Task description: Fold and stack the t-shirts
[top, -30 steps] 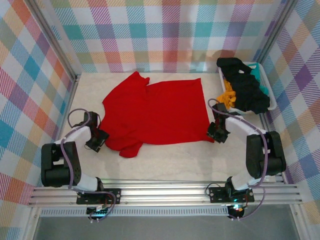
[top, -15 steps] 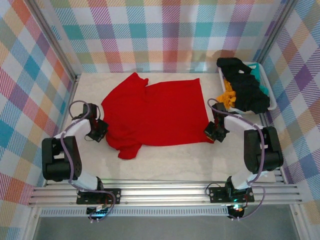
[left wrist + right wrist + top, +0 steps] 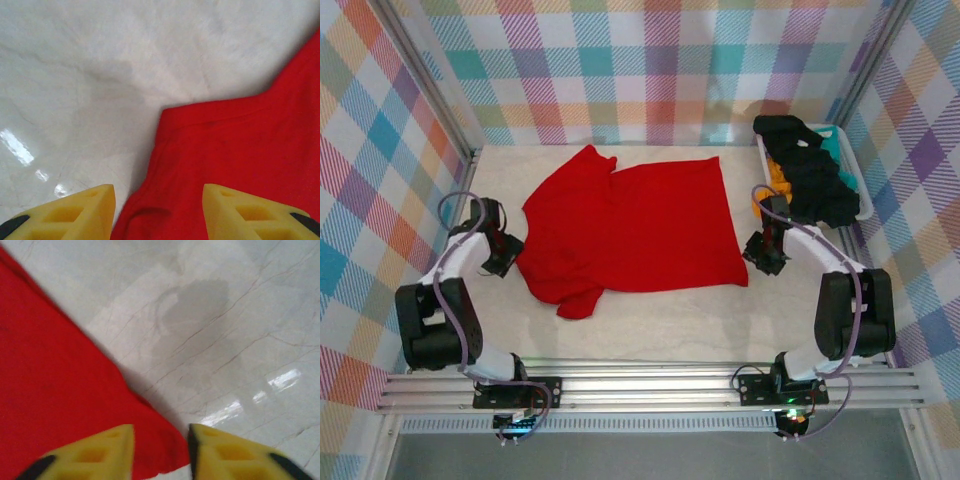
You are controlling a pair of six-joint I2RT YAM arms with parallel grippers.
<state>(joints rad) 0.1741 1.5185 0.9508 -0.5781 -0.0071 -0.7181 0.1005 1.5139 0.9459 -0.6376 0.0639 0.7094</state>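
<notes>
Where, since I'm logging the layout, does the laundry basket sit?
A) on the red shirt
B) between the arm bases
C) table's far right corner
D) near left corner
C: the basket stands at the far right corner of the table, right of the spread red t-shirt.

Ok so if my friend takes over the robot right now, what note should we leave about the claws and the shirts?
Left claw: open, at the left edge of the red t-shirt, holding nothing.
Right claw: open, at that shirt's near right corner, holding nothing.
Red t-shirt: spread out on the table, not folded.
Black t-shirt and orange-yellow t-shirt: heaped in the basket, far right.
Done: one shirt laid out.
Left: fold it, then fold the basket ones and stack them all.
</notes>
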